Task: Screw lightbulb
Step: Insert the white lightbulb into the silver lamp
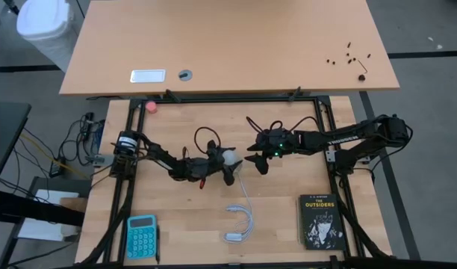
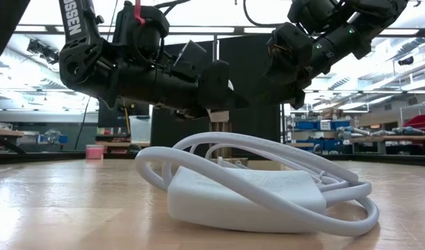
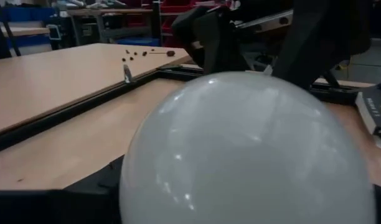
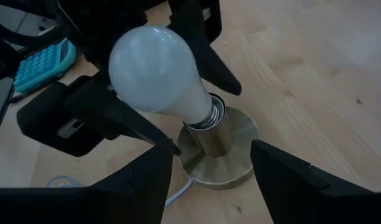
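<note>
Straddling the lightbulb (image 4: pixel 158 71) loosely, left tool (image 4: pixel 172 93) spread, right tool (image 4: pixel 212 168) spread beside socket (image 4: pixel 218 146).

The light wooden surface (image 1: pixel 288 202) carries a teal calculator (image 1: pixel 142 236), a black book (image 1: pixel 320 221), a coiled white cord (image 1: pixel 241 221) and a brass socket disc (image 4: pixel 218 149).

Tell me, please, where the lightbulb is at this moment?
In the high view the lightbulb sits mid-table between the two arms, flanked by the left hand; the right wrist view shows its base in the brass socket.
</note>
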You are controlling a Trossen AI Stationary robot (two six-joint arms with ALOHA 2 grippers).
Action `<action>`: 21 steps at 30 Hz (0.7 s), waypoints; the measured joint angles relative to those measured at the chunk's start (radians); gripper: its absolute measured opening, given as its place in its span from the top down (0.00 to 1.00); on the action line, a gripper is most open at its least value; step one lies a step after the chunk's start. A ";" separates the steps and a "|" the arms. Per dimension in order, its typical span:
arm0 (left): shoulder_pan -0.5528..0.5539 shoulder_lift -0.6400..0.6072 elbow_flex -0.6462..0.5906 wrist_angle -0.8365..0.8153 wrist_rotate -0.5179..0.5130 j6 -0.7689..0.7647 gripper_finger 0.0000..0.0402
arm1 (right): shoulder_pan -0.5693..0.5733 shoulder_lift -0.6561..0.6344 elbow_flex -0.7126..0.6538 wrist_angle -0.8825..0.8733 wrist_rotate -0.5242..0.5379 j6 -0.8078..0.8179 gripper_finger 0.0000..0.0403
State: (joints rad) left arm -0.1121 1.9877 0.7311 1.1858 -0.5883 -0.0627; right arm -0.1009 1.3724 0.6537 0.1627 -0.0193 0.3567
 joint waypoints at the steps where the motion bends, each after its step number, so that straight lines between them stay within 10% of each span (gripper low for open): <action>1: -0.001 0.000 0.000 0.000 -0.001 0.006 0.26 | 0.000 0.000 0.000 0.000 0.000 0.000 0.44; 21: -0.091 -0.006 -0.009 -0.021 -0.242 0.082 0.21 | 0.000 0.000 0.000 -0.004 0.000 0.003 0.44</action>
State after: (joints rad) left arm -0.2032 1.9812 0.7224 1.1645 -0.8305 0.0190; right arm -0.1013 1.3724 0.6537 0.1585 -0.0193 0.3595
